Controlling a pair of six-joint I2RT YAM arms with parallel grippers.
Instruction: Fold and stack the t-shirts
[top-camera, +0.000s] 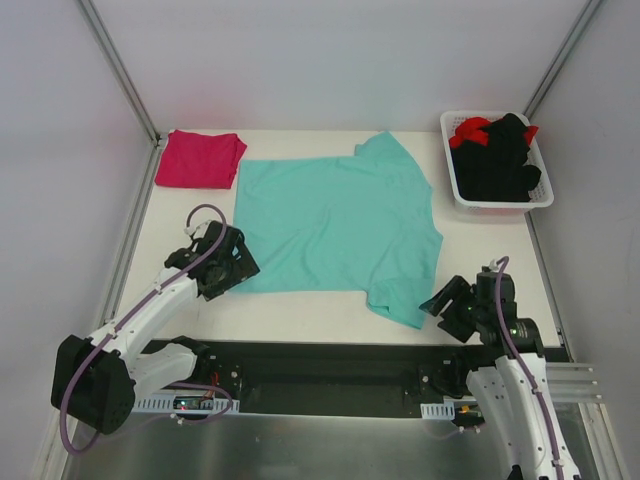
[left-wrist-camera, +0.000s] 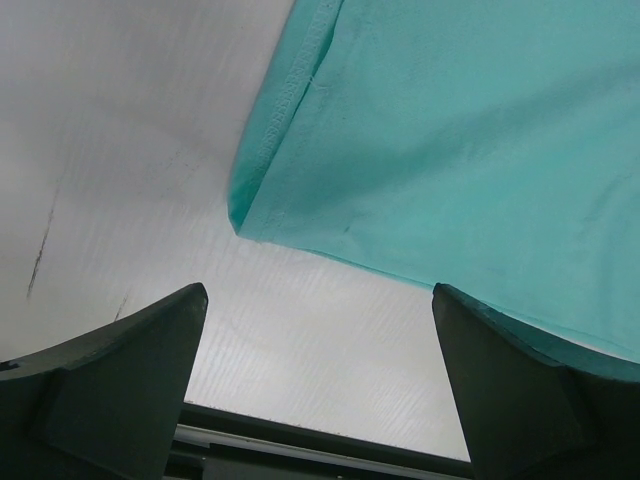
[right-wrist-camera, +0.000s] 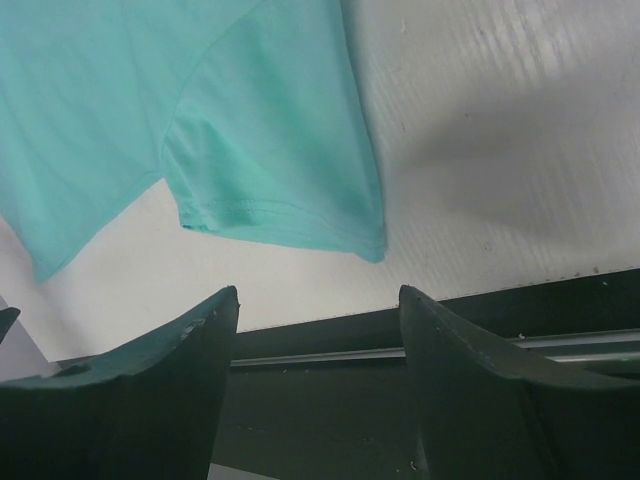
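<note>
Left fingers (top-camera: 228, 262) stand spread wide with nothing between them, at the near left corner of the teal shirt (top-camera: 335, 225). From the left wrist, that hemmed corner (left-wrist-camera: 243, 212) lies just ahead of the gap, and bare white surface (left-wrist-camera: 120, 150) shows between the two tips. The cloth runs on behind the right-hand tip; whether it touches that tip cannot be told.

Right fingers (top-camera: 452, 305) are also apart and hold nothing. They sit just beside the shirt's near sleeve (top-camera: 402, 303), at the near right of the surface. From the right wrist, the sleeve's hem lies flat on the surface ahead of the gap. The surface's near edge and a dark rail (right-wrist-camera: 480, 345) show between the two fingers.

The teal shirt is spread flat in the middle of the surface, turned sideways. Its bottom hem is to the left and its sleeves are to the right, one pointing toward the far edge and one toward the near edge. The cloth looks smooth, with only slight ripples near the sleeves.

A pink shirt (top-camera: 200, 158) lies folded into a small rectangle at the far left corner of the surface. It is close against the teal shirt's far left corner; whether the two touch cannot be told.

A white basket (top-camera: 500, 207) stands at the far right corner, near the far sleeve but apart from it. It holds a heap of black clothes (top-camera: 495, 165), with red cloth (top-camera: 468, 130) showing on the heap's far side.
</note>
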